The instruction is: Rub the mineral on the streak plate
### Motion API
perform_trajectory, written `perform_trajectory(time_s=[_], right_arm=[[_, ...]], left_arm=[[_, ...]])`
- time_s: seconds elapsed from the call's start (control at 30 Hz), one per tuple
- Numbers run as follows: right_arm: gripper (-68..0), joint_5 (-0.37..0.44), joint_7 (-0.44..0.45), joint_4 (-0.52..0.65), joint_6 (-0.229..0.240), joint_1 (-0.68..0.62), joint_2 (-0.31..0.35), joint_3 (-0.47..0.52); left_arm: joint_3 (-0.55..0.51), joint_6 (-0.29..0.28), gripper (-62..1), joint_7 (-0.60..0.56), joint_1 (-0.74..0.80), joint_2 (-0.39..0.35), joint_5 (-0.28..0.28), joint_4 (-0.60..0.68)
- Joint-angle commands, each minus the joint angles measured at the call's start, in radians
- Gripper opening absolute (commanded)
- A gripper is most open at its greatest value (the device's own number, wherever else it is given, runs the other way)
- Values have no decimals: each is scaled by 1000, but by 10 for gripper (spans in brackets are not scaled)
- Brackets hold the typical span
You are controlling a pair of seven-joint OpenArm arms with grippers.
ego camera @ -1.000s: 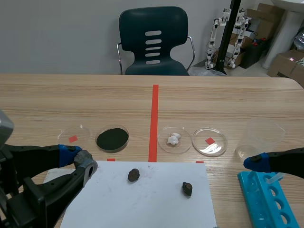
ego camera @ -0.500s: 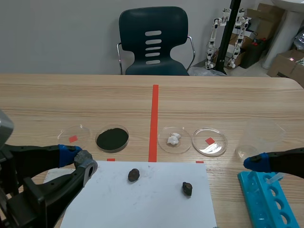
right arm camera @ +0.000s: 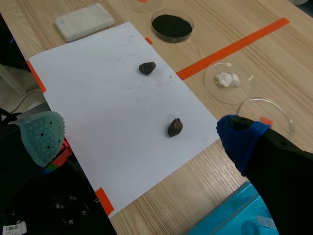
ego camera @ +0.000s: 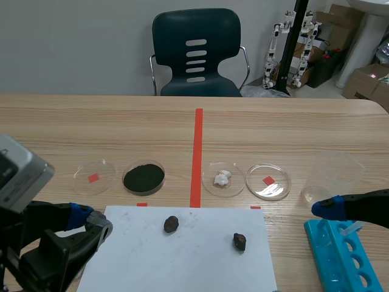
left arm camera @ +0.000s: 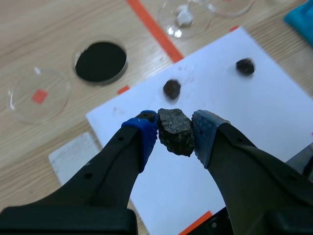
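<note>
In the left wrist view my left gripper is shut on a dark grey mineral, held above the near left part of a white paper sheet. The white streak plate lies on the wood beside the sheet, to the left of the gripper; it also shows in the right wrist view. In the scene view the left gripper hangs over the sheet's left edge and the arm hides the plate. My right gripper is open and holds nothing, at the table's right.
Two more dark minerals lie on the sheet. Beyond it stand a dish of black powder, a dish with a red mark, one with white bits, another, and a clear beaker. A blue tube rack stands under the right arm.
My left arm has drawn back and down toward the near left, so its gripper now sits lower over the sheet's edge. The right arm has not moved.
</note>
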Motion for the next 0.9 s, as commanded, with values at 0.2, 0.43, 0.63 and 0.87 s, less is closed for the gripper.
perform_trajectory(time_s=[0.2,0.43,0.63,0.87], right_arm=[[4,11,11,3,0,1,13,1],[4,11,11,3,0,1,13,1],[4,11,11,3,0,1,13,1],[4,11,11,3,0,1,13,1]], left_arm=[[38,116,-468,229,-167,40,-95,-119],[95,314,-468,470,-362,41,-166,-221],[101,373,-468,634,-512,66,-196,-287],[101,426,-468,792,-639,74,-217,-404]])
